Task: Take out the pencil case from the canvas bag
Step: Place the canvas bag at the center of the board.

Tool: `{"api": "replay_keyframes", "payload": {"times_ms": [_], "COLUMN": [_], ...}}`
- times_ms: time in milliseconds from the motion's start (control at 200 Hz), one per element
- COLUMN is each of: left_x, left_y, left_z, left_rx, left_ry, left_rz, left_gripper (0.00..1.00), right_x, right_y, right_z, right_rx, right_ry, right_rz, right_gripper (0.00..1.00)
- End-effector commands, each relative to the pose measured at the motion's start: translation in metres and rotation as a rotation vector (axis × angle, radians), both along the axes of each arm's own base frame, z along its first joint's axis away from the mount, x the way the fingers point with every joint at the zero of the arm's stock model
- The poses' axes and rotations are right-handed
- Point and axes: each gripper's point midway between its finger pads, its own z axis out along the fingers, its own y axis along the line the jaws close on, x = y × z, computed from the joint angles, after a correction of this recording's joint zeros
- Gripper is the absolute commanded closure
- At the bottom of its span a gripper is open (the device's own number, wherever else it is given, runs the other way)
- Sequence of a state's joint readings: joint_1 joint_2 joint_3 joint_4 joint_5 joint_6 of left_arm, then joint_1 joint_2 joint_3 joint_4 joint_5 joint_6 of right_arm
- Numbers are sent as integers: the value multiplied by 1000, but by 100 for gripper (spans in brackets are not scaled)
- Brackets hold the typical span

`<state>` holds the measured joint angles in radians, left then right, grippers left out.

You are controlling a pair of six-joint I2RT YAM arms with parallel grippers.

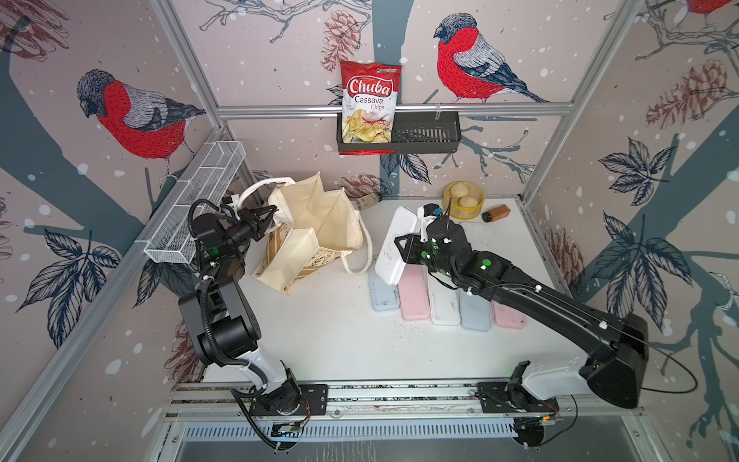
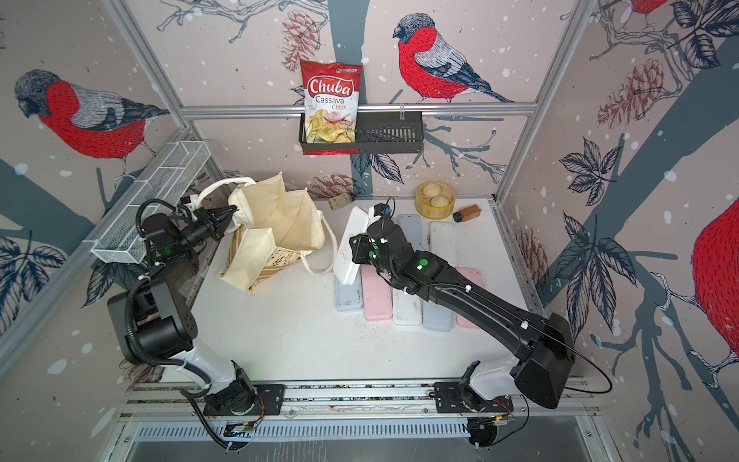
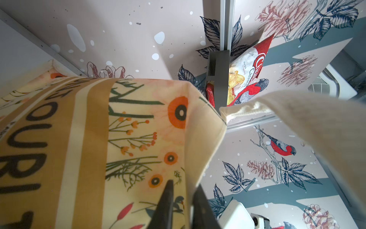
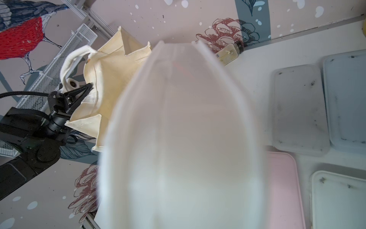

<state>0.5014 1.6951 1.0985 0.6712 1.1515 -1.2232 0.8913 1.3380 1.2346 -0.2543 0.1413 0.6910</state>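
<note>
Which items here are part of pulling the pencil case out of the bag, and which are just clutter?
Job:
canvas bag
white pencil case, held by the right gripper
left gripper at the bag's edge

Clutter:
chips bag
black basket
bun steamer
brown bottle
wire tray

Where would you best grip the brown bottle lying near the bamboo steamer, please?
Grip the brown bottle across its body, coming from straight above. It lies on its side on the table, apart from the steamer, so jaws set crosswise to its length should probably span it.

Bare table (image 1: 340, 340) in front of canvas bag (image 1: 316, 232); pencil cases (image 1: 444, 304) crowding right.
</note>
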Motion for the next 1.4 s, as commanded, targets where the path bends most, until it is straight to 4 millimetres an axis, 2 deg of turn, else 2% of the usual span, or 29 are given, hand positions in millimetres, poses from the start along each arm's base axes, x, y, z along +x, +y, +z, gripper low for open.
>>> {"api": "replay_keyframes", "payload": {"times_ms": [0,110,190,240,325,340,450,625,961,1036,1101,1171,1331,1391], "left_x": [26,37,46,52,60,61,65,59,22,15,9,5,-3,-3], "left_y": [20,5,-5,-13,-33,-36,-63,-95,-142,-150,-150,-146,-138,-133], "left_z": [3,-6,-13,-16,-13,-12,15,76,169,182,185,180,158,143], "left_rx": [128,217,256,267,263,259,230,138,-194,-281,-360,-472,-639,-673], "left_ry": [-19,21,49,64,60,58,5,-104,-256,-264,-256,-226,-164,-136], "left_rz": [173,157,145,132,89,82,35,-8,-84,-111,-120,-118,-70,-41], "left_gripper": [63,63,70,78,88,90,100,100,100,100,100,100,100,100], "right_x": [4,3,2,2,4,1,0,-1,-1,-2,-2,-2,0,2], "right_y": [-11,-18,-21,-24,-26,-30,-36,-45,-67,-67,-67,-65,-61,-59], "right_z": [10,14,19,21,18,27,30,30,33,31,29,27,23,22], "right_rx": [31,41,45,45,40,57,72,83,103,104,107,113,110,114], "right_ry": [-26,-34,-43,-49,-47,-62,-74,-74,-81,-74,-67,-59,-44,-39], "right_rz": [-31,-40,-40,-47,-54,-54,-65,-74,-118,-120,-118,-114,-111,-107], "right_gripper": [80,80,80,80,80,80,80,81,81,81,81,81,81,81]}}
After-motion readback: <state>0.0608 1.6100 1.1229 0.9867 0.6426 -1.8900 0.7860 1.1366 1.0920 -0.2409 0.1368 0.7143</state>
